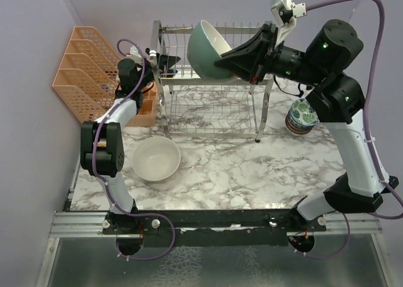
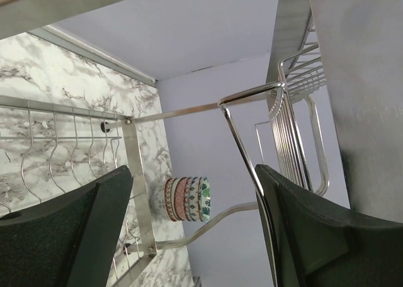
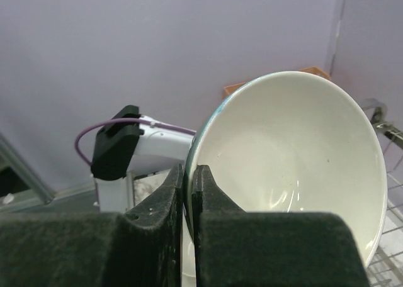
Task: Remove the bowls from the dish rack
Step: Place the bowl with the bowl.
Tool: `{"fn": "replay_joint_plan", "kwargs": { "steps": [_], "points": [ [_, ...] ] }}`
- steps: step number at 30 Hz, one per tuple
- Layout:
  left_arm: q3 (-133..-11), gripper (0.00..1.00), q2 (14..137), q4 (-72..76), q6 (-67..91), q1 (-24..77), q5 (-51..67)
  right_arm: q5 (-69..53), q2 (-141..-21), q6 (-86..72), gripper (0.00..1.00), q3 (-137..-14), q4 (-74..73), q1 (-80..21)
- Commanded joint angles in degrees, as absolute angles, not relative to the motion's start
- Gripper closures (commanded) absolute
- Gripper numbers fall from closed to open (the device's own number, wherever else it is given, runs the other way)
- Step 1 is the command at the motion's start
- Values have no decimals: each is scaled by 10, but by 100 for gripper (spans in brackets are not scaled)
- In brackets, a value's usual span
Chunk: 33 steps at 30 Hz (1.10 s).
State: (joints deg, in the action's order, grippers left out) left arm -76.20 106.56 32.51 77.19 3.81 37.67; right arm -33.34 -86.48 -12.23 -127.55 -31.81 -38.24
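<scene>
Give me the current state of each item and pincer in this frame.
dish rack: standing, lower tier bare.
teal bowl: tipped on edge above the rack, gripped by its rim.
right pincer: shut on the teal bowl.
left pincer: open, holding nothing, at the rack's left end.
cream bowl: upright on the table, empty.
small bowls: stacked on the table, right of the rack.

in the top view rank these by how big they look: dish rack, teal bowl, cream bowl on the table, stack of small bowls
1. dish rack
2 and 3. teal bowl and cream bowl: near alike, and the teal one sits up high, nearer the camera, so unranked
4. stack of small bowls
</scene>
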Motion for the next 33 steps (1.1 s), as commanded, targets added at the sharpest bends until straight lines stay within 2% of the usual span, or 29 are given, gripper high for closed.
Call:
{"fn": "replay_joint_plan", "kwargs": {
  "steps": [1,5,10,22,33],
  "points": [
    [-710,20,1077,200,700,53,405,-414,-831,-149,99,-1261,-258,-383],
    [-693,20,1060,193,694,53,399,-450,-810,-156,99,-1220,-274,-382],
    [-675,20,1042,192,693,53,397,-438,-782,-138,99,-1174,-315,-383],
    [-680,20,1030,169,682,53,398,-462,-749,-133,99,-1059,-307,-384],
    [-669,20,1027,171,680,53,400,-387,-757,-89,99,-980,-320,-419]
  ]
}}
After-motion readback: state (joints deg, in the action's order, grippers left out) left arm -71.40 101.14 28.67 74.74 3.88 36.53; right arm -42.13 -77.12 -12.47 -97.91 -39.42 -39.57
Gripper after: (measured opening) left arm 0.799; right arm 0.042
